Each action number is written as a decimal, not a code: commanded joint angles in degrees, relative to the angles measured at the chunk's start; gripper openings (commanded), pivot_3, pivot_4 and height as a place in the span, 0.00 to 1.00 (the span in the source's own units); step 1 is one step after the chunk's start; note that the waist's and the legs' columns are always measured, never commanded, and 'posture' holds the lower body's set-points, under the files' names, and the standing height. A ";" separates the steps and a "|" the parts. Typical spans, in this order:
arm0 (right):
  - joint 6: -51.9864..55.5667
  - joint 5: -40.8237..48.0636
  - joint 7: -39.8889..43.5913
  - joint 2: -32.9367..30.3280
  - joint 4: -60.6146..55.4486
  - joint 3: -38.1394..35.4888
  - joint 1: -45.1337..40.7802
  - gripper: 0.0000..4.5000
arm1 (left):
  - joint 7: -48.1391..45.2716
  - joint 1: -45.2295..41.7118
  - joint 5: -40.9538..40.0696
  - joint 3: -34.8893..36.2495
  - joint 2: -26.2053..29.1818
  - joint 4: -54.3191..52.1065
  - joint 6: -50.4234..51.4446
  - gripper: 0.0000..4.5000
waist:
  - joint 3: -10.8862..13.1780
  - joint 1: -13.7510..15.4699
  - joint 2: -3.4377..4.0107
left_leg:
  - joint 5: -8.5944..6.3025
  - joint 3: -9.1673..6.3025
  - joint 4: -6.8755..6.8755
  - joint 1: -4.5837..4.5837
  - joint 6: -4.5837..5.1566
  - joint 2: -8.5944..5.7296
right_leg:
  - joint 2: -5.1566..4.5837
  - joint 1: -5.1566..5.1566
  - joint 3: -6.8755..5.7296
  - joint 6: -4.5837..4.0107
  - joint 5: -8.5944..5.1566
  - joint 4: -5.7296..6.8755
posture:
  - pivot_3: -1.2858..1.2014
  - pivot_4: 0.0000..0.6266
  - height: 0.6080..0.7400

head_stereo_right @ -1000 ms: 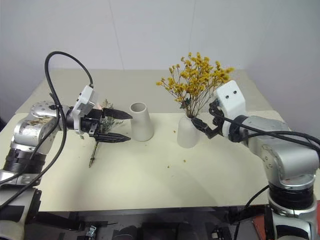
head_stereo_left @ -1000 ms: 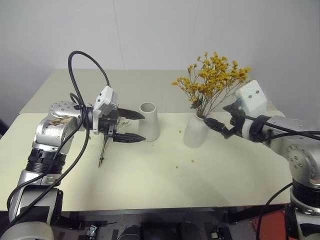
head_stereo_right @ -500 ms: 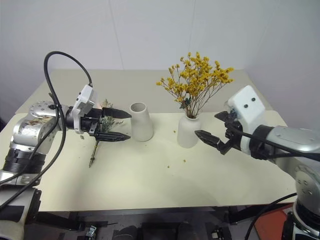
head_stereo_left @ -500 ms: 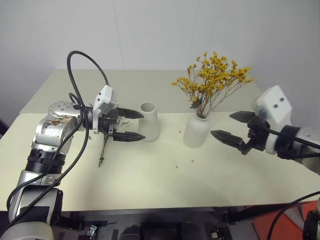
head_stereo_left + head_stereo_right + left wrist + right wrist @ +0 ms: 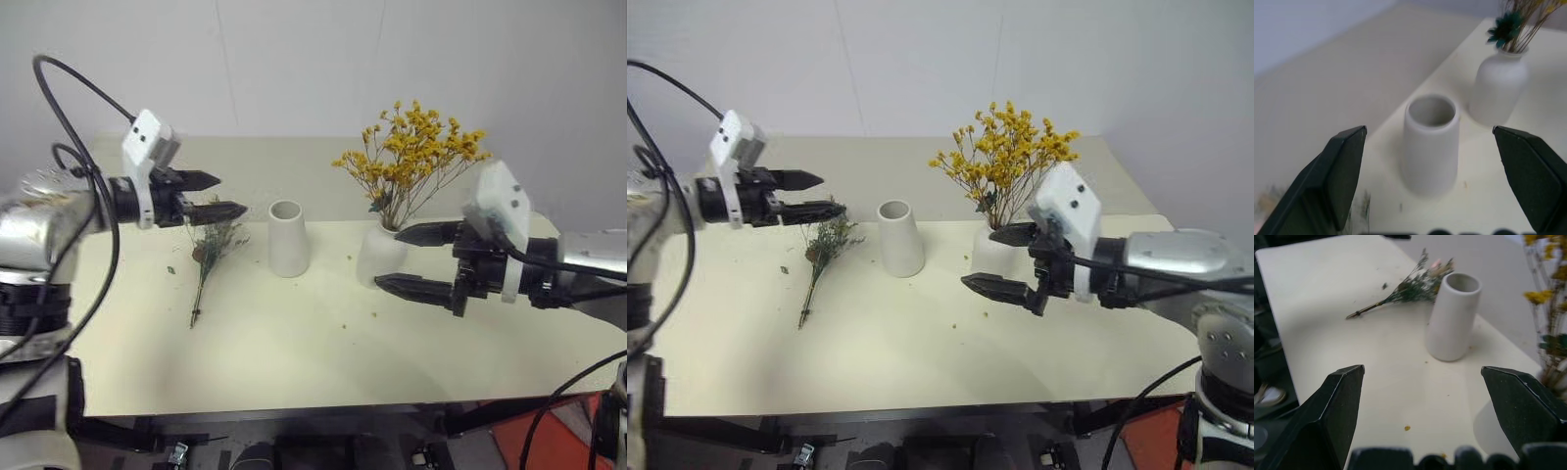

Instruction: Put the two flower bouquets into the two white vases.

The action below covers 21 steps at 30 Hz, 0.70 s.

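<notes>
The bushy yellow-orange bouquet (image 5: 416, 162) stands in the round narrow-necked white vase (image 5: 376, 257). The empty cone vase (image 5: 288, 238) stands to its left. On the table left of the cone lies the small grey-green bouquet (image 5: 208, 253), stem toward the front. My left gripper (image 5: 227, 194) hovers open above that bouquet's head, pointing toward the cone vase (image 5: 1430, 144). Open too, my right gripper (image 5: 389, 258) hangs just in front of the round vase and points left at the cone vase (image 5: 1453, 316) and the lying bouquet (image 5: 1410, 286). Neither holds anything.
The cream table (image 5: 294, 343) carries a few yellow crumbs near the round vase. A second table surface (image 5: 294, 162) lies behind, against a white wall. A black cable (image 5: 69, 78) loops over my left arm.
My left gripper has lifted and drawn back to the left, away from the cone vase, uncovering the grey-green bouquet. My right gripper has pulled off the round vase and swung left in front of it.
</notes>
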 commanded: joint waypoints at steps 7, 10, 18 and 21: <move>0.00 -2.29 0.04 0.29 9.74 11.07 -9.76 0.99 | 7.71 -4.45 3.52 -12.08 9.49 -0.33 26.55 1.00 | 0.01 0.24 0.00 | 0.00 -0.03 -0.03 -0.02 0.00 0.01 | 0.02 -0.07 -0.05 -0.04 -0.06 0.06 | 0.52 0.24 1.00; -1.17 -2.90 0.92 1.93 11.61 13.36 -11.54 0.99 | 12.51 -4.10 4.95 -9.99 5.83 3.78 29.27 1.00 | 0.01 0.27 -0.01 | 0.00 -0.03 -0.03 -0.05 0.00 -0.01 | 0.00 -0.09 -0.05 -0.04 -0.07 0.06 | 0.52 0.24 1.00; -5.06 -7.07 3.08 7.26 15.76 19.66 -14.81 0.99 | 14.97 -7.22 5.62 -13.58 0.22 14.51 29.25 1.00 | 0.00 0.27 -0.03 | 0.00 -0.03 -0.01 -0.06 0.00 -0.02 | 0.00 -0.10 -0.05 -0.08 -0.04 0.11 | 0.52 0.24 1.00; -6.08 -8.35 3.66 8.32 16.01 20.77 -14.76 0.99 | 13.95 -9.19 6.27 -18.27 -0.15 18.04 28.21 1.00 | 0.00 0.29 -0.03 | 0.00 -0.03 -0.01 -0.07 0.00 -0.04 | -0.01 -0.12 -0.04 -0.21 0.04 0.14 | 0.52 0.24 1.00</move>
